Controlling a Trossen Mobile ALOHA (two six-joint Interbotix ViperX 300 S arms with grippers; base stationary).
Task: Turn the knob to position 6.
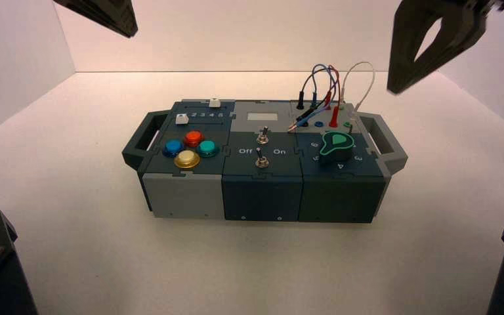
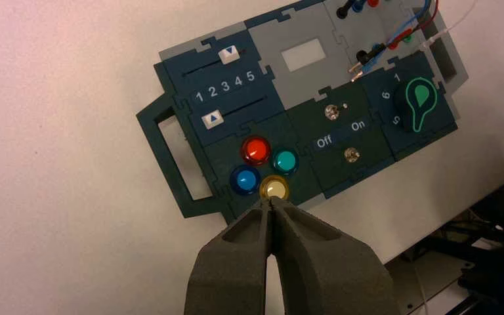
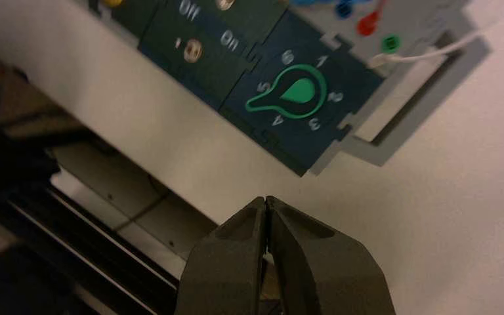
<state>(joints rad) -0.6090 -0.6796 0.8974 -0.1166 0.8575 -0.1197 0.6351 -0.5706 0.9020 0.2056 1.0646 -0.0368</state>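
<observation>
The knob [image 1: 336,146] is a dark green teardrop with a bright green outline on the box's right section. In the right wrist view the knob [image 3: 295,92] points its tip between the numerals 5 and 4. The numeral 6 [image 3: 287,58] is printed on the dial ring beside it, away from the tip. It also shows in the left wrist view [image 2: 386,95]. My right gripper [image 3: 265,198] is shut and empty, high above and in front of the box's right end [image 1: 394,88]. My left gripper [image 2: 270,200] is shut and empty, high at the front left [image 1: 130,31].
The box [image 1: 184,193] has red [image 2: 256,149], blue, green and yellow push-buttons on the left. Two toggle switches [image 1: 261,147] marked Off and On stand in the middle. Two sliders [image 2: 228,54], coloured wires [image 1: 321,82] and end handles [image 1: 138,141] are also there.
</observation>
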